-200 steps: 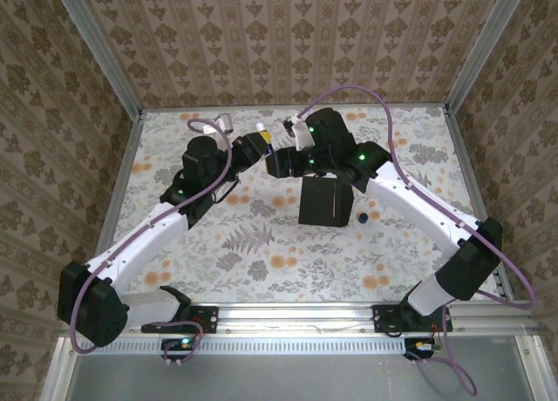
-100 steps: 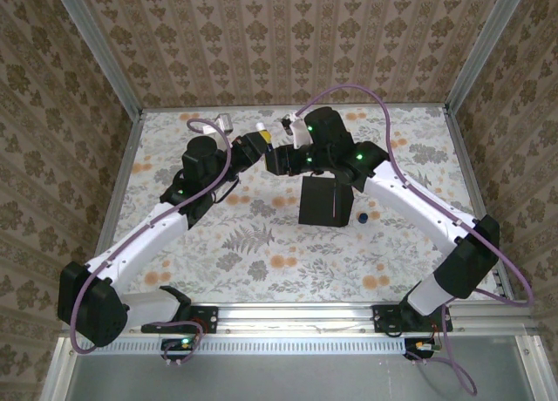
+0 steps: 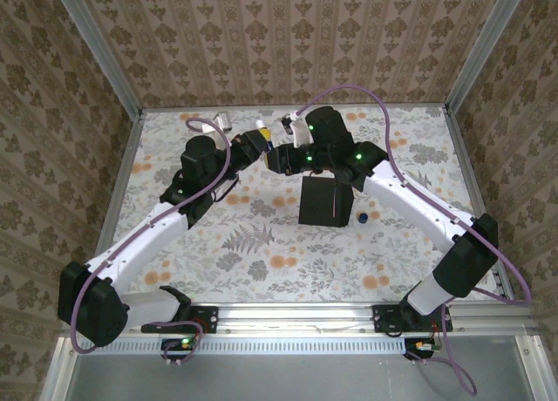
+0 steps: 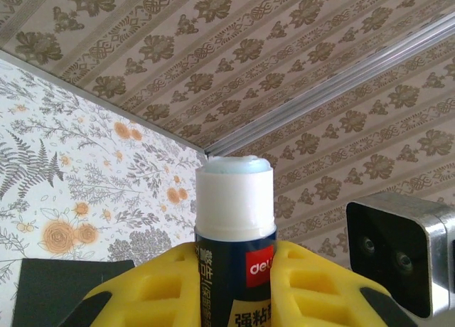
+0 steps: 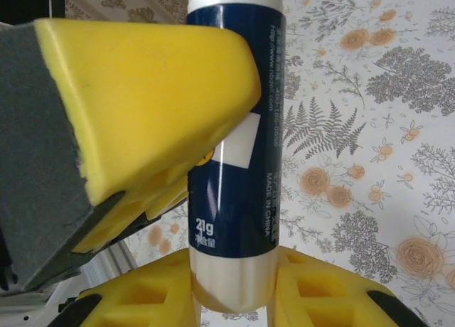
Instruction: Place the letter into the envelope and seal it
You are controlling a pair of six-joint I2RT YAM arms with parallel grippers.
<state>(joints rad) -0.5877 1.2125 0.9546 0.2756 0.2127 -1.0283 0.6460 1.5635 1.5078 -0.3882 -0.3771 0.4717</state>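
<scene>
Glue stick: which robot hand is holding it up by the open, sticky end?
The left hand: the glue stick pokes up out of its grip with the uncapped tip showing. The right hand grips the plain white bottom end instead.

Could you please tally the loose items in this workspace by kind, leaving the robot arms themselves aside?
Glue stick: 1
Black envelope: 1
Small blue cap: 1
Total: 3
</scene>
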